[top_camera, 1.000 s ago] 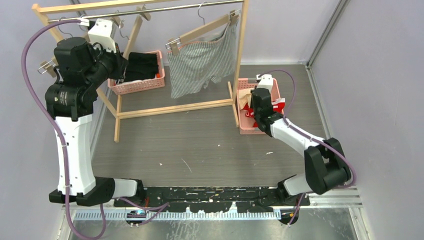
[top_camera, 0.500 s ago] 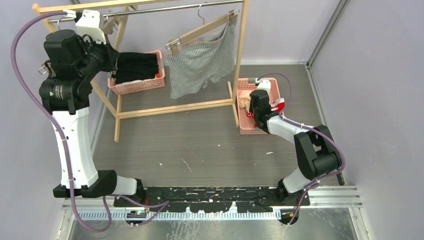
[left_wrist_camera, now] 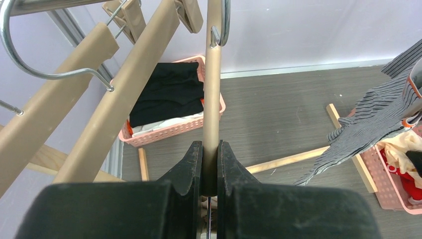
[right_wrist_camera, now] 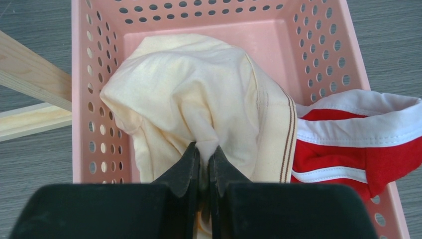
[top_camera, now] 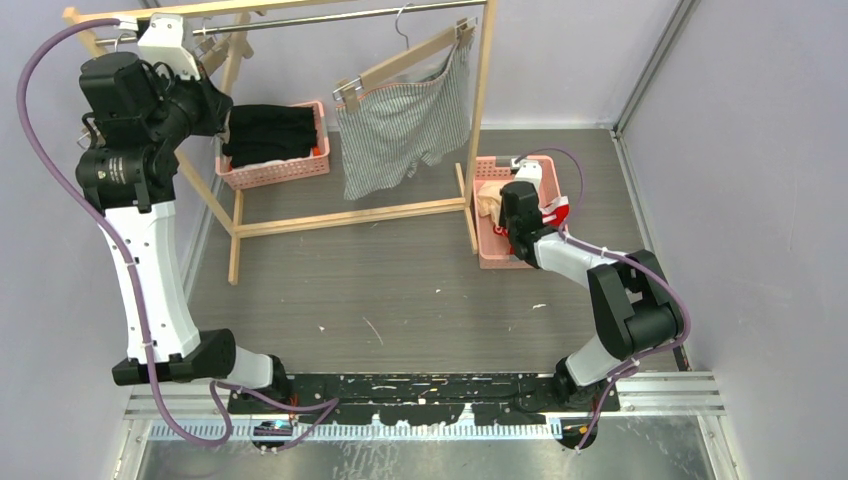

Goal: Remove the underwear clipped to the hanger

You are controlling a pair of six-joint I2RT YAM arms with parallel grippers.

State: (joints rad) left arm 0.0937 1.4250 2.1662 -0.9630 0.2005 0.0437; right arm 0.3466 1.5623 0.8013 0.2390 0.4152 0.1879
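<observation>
The grey striped underwear (top_camera: pixel 400 125) hangs clipped to a tilted wooden hanger (top_camera: pixel 410 58) on the rack's rail; it also shows in the left wrist view (left_wrist_camera: pixel 378 114). My left gripper (top_camera: pixel 208 48) is high at the rail's left end, shut on the bar of an empty wooden hanger (left_wrist_camera: pixel 213 89), as the left wrist view (left_wrist_camera: pixel 211 147) shows. My right gripper (right_wrist_camera: pixel 204 149) is down in the pink basket (right_wrist_camera: pixel 318 55), shut on a fold of the cream-beige underwear (right_wrist_camera: pixel 189 89). The red underwear with white trim (right_wrist_camera: pixel 368 159) lies beside it, draped over the basket's right rim (top_camera: pixel 556 212).
A second pink basket (top_camera: pixel 272 172) holding folded black clothes (top_camera: pixel 268 135) stands behind the rack at the left. The wooden rack's floor beam (top_camera: pixel 350 215) crosses the middle, and its right post stands by the right basket. Other empty hangers (left_wrist_camera: pixel 59 109) hang by my left gripper.
My left arm has risen up and to the left with the empty hanger, close to the rail. My right arm lowered into the basket, then stayed still.
</observation>
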